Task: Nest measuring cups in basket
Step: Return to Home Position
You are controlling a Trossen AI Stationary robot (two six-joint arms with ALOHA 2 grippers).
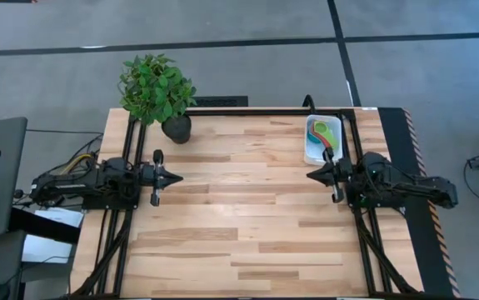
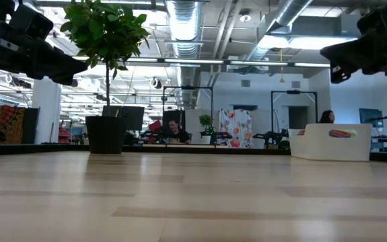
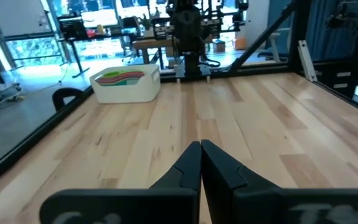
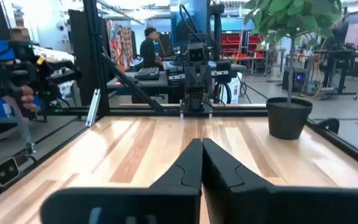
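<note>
the measuring cups (image 1: 324, 133) lie nested inside the basket (image 1: 309, 152), so neither arm needs to hold anything: left gripper (image 1: 172, 177) and right gripper (image 1: 312, 175) both rest empty, fingers pressed together, tips facing each other. the basket sits just beside the right gripper's tip, well apart from the left. its long axis crosses the grippers' line; the cup handles seem to run along it.

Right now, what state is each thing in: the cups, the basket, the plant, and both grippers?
measuring cups: stacked together, lying inside the basket.
basket: upright, holding the cups.
plant pot: upright, well apart from the basket.
left gripper: shut, empty, held above the wood.
right gripper: shut, empty, just beside the basket, not touching it.
</note>
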